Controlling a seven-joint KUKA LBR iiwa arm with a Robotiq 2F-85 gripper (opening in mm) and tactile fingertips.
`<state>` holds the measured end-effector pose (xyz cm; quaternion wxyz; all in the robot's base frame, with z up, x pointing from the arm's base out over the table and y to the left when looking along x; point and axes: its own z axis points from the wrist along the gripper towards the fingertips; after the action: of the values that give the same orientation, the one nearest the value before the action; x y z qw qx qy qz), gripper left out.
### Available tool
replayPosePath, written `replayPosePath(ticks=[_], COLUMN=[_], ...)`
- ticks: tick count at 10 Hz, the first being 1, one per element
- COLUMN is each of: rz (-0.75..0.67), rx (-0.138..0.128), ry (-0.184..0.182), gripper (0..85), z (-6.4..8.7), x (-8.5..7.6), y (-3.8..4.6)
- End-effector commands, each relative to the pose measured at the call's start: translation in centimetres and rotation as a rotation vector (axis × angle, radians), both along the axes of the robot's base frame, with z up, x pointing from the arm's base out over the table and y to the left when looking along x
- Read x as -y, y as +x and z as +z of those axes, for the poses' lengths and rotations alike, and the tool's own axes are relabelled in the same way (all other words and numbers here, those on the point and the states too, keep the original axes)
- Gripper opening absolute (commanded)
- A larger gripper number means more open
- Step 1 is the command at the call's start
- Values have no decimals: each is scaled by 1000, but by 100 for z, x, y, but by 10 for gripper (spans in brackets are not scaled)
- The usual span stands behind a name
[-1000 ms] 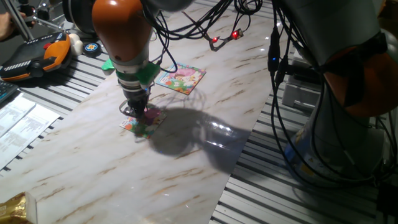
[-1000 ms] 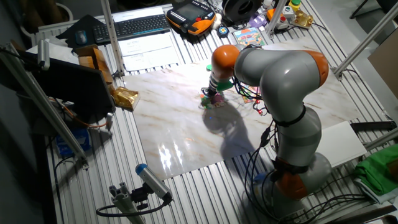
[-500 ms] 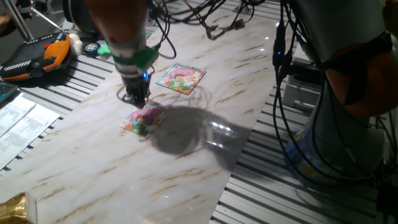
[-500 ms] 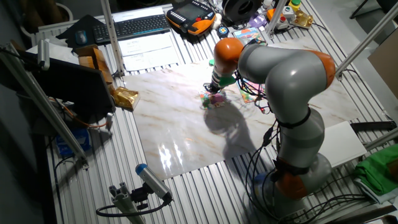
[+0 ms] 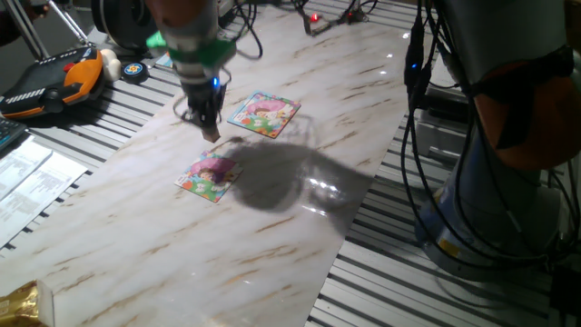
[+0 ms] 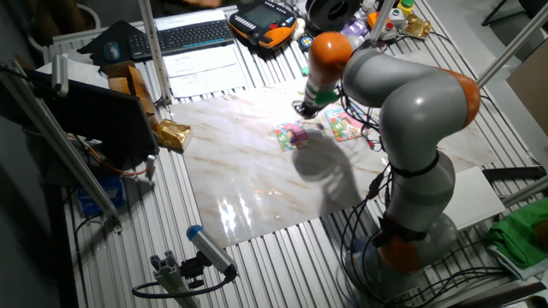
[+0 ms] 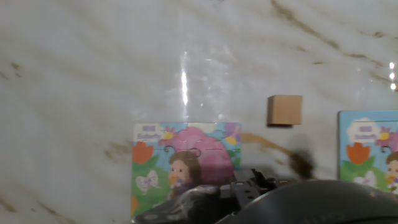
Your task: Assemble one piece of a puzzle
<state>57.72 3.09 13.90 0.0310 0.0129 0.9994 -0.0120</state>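
Marble-patterned tabletop (image 5: 136,245) carries two picture boards lying flat and well apart. The puzzle (image 5: 210,174) is the small square one with pink, green, yellow and blue patches, and it sits nearer the table's front edge in one fixed view. The larger board (image 5: 264,114) lies beyond it, toward the cables. The gripper (image 5: 209,125) hangs off the table surface, over the bare strip between the two boards, with its fingers pointing down and a small blue light glowing on the wrist above them. Whether the fingers are apart or together cannot be told from any view, since they appear only as a thin dark stub in the fixed cameras and as a blurred dark mass along the bottom of the hand view. From the other fixed view the gripper (image 6: 306,109) stands above and between the puzzle (image 6: 293,135) and the larger board (image 6: 345,125), while the grey arm arches over the table's right side. In the hand view the piece (image 7: 285,110) lies on the marble with its plain tan face up. It is just off the upper right corner of the puzzle (image 7: 186,163), apart from it, and left of the larger board (image 7: 370,146), which is cut off by the frame edge. An orange and black handheld controller (image 5: 54,84) rests on the slatted bench off the marble's left edge.
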Motion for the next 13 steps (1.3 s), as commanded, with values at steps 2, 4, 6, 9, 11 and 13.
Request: replayPosePath(ticks=[2, 4, 6, 9, 11, 13], rz=[1, 0, -3, 1, 10, 15], rx=[-1, 3, 3, 5, 6, 9], ry=[-7, -19, -10, -16, -22, -20], gripper=[7, 7, 7, 7, 7, 7], z=[218, 262, 296, 319, 338, 341], x=[106, 123, 142, 171, 198, 205], y=[4, -29, -46, -40, -30, -22])
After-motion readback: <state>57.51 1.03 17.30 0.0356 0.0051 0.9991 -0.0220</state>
